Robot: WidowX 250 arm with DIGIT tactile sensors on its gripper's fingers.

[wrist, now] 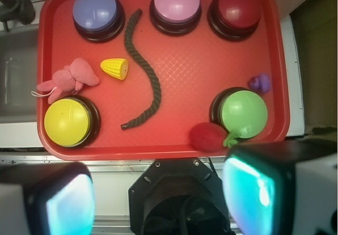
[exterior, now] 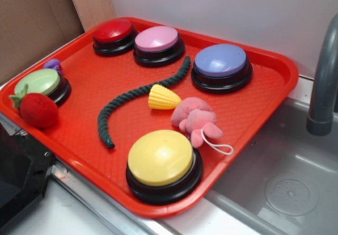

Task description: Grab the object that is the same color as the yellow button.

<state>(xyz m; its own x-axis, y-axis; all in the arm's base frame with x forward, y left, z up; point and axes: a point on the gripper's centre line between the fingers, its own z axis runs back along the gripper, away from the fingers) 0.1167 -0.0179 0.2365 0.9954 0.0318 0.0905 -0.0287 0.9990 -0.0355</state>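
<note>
A small yellow toy corn cob (exterior: 164, 97) lies on the red tray (exterior: 158, 76) near its middle, next to a pink plush toy (exterior: 195, 120). It shows in the wrist view (wrist: 115, 68) too. The yellow button (exterior: 161, 158) stands on a black base at the tray's front edge, also in the wrist view (wrist: 67, 120). My gripper (wrist: 161, 198) is open and empty, high above the tray's near edge, far from the corn. Its two fingers (wrist: 68, 203) frame the robot base below. The gripper itself is not in the exterior view.
On the tray: red (exterior: 113, 33), pink (exterior: 157, 40), purple (exterior: 221, 63) and light-green (exterior: 39, 84) buttons, a dark green rope (exterior: 138, 99), a red strawberry toy (exterior: 38, 110), a small purple item (exterior: 53, 64). A grey sink (exterior: 285, 177) with faucet (exterior: 322, 82) lies right.
</note>
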